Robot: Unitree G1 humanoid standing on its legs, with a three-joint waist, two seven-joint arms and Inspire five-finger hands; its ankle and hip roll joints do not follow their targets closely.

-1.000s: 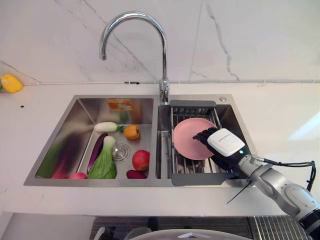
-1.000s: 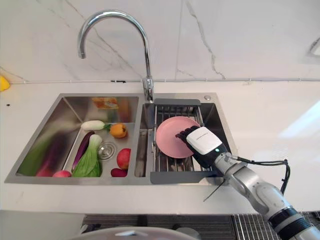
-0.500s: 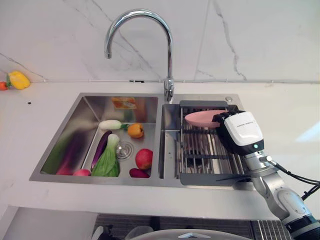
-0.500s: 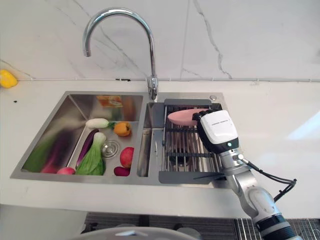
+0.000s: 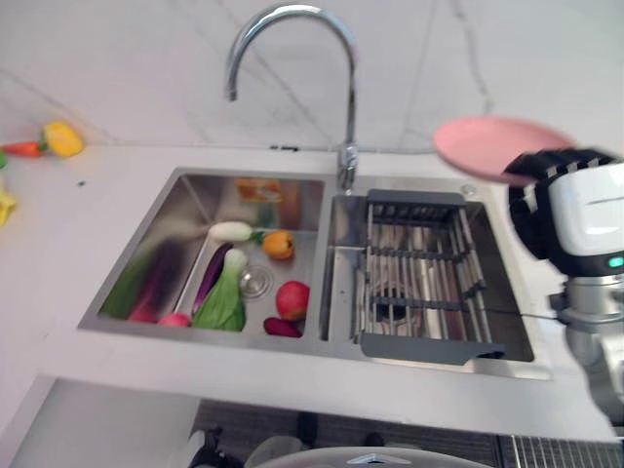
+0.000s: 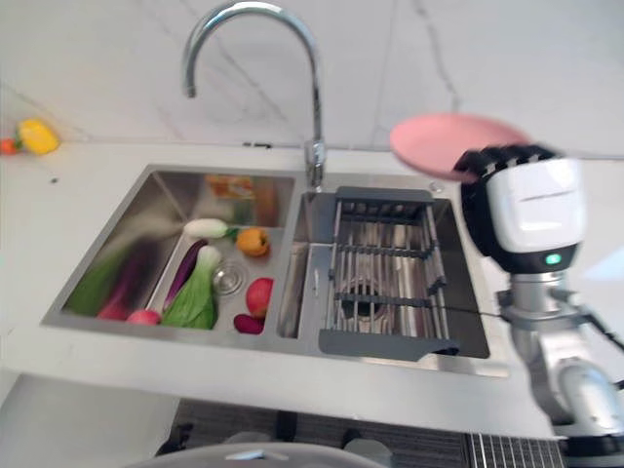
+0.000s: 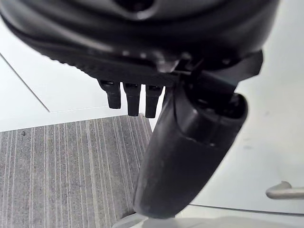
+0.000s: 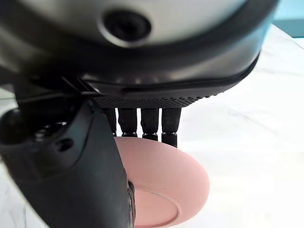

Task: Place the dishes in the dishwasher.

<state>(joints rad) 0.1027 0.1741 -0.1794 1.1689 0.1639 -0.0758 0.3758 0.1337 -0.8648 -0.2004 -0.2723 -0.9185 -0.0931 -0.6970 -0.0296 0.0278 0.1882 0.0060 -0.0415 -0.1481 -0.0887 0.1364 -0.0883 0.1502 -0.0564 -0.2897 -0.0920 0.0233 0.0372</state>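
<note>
From my seat, the left basin of the sink (image 5: 146,253) holds loose vegetables (image 5: 222,302), kept apart from the drying rack (image 5: 419,283) in the right basin, which now stands bare of dishes. My left hand (image 7: 190,156) hangs idle over the floor, fingers straight and holding nothing. Far right, my right hand (image 5: 575,219) pinches 1 pink plate (image 5: 497,146) by its rim, thumb under, fingers on top, lifted above the counter, I judge for carrying to the dishwasher. The plate looks plain, shallow and unchipped.
</note>
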